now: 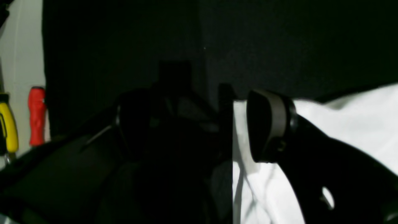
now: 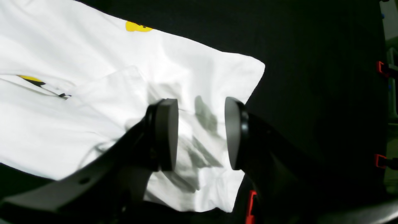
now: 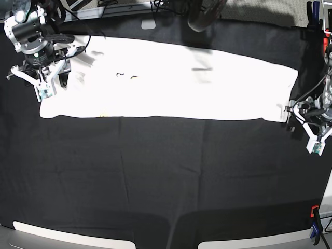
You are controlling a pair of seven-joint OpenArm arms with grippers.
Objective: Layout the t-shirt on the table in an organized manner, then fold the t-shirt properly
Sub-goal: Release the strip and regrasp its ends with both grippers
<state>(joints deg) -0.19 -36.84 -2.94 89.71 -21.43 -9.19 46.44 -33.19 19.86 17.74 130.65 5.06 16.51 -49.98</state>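
The white t-shirt [image 3: 171, 83] lies as a long flat band across the far half of the black table [image 3: 166, 181], mostly plain white side up. A bit of yellow print [image 2: 136, 27] peeks out at an edge. My right gripper [image 2: 200, 133] is open and empty, well above the shirt's end corner [image 2: 217, 77]; in the base view it [image 3: 44, 85] is at the band's left end. My left gripper [image 1: 239, 124] stands open astride the shirt's straight edge [image 1: 342, 124], one pad [image 1: 267, 124] over the cloth. In the base view it [image 3: 306, 124] is at the band's right end.
Orange clamps [image 2: 381, 67] hold the black cloth at the table edge. Red [image 1: 37, 115] and yellow [image 1: 7, 127] tool handles stand beyond the edge near my left arm. A blue clamp [image 3: 315, 231] sits at the near right corner. A dark object [image 3: 199, 18] overhangs the far edge.
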